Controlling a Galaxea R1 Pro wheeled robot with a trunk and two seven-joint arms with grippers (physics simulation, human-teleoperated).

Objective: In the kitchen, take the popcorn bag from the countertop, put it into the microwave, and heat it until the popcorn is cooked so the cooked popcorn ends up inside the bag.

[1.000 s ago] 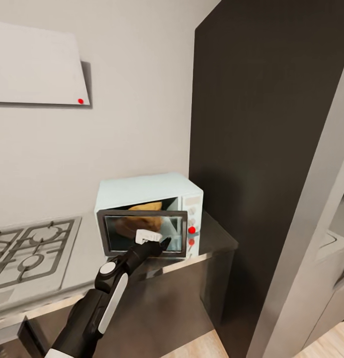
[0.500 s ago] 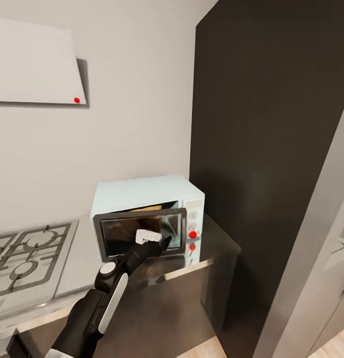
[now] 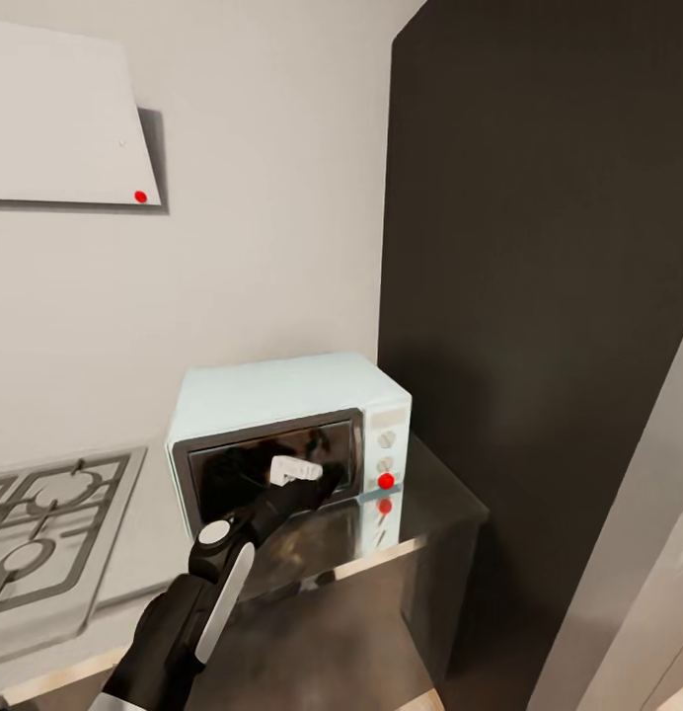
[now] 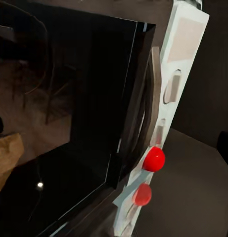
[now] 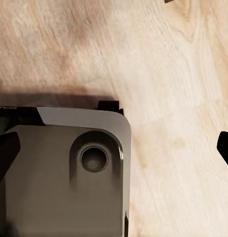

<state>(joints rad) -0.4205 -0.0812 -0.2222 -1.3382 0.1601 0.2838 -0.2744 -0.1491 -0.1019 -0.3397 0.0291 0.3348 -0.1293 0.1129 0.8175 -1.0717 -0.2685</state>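
Observation:
The pale mint-blue microwave (image 3: 282, 390) stands on the grey countertop (image 3: 435, 499), its dark glass door (image 3: 267, 464) upright against the frame. My left gripper (image 3: 312, 476) is open, its fingertips against the door glass near the right side. In the left wrist view the door (image 4: 69, 113) is close up, beside the knob panel with a red dot (image 4: 154, 159). A tan patch (image 4: 5, 155) behind the glass looks like the popcorn bag. No popcorn kernels can be made out. My right gripper (image 5: 114, 148) hangs open above wooden floor (image 5: 168, 74).
A gas hob (image 3: 36, 523) lies left of the microwave. A tall dark cabinet (image 3: 539, 296) rises right beside it. A white panel with a red dot (image 3: 55, 118) hangs on the wall. The robot's grey base (image 5: 59, 182) shows under the right gripper.
The microwave door swung from half open to upright and shut, with my left gripper following it. The bag seen above the door is now behind the glass. The view shifted slightly.

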